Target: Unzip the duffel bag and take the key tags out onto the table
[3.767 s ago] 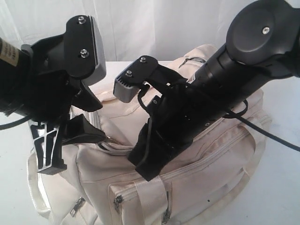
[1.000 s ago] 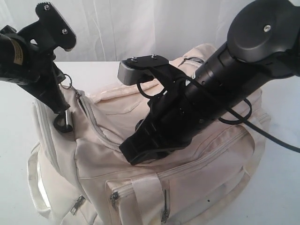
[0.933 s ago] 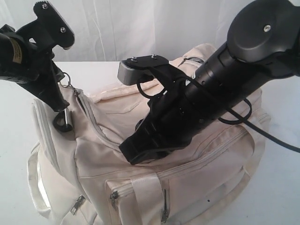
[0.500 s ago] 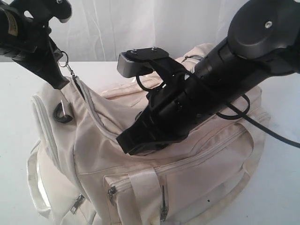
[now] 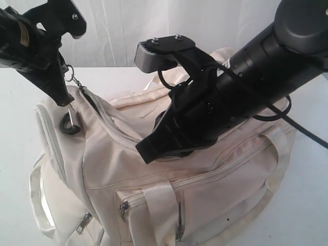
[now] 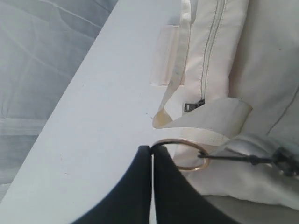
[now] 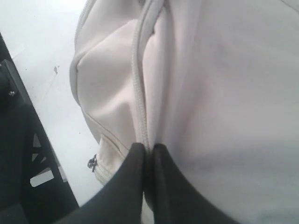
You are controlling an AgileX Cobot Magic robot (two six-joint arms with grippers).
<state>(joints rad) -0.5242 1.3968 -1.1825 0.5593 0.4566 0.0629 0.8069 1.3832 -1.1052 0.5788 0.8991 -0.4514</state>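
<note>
Cream bag (image 5: 205,195) is lying on the white table (image 5: 20,102), its left end now being about as high as seconds ago. That gripper is clamping the zip pull's metal ring (image 6: 180,139). Right gripper (image 7: 148,149) is pinching fabric beside a zip seam. Right arm (image 5: 256,72) is covering the bag's top, so the zip's opening is hard to judge.

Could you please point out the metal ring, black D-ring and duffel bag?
metal ring (image 6: 182,140), left wrist view, upper arc.
black D-ring (image 5: 70,130), exterior view, lower curve.
duffel bag (image 5: 220,195), exterior view, front panel.
</note>
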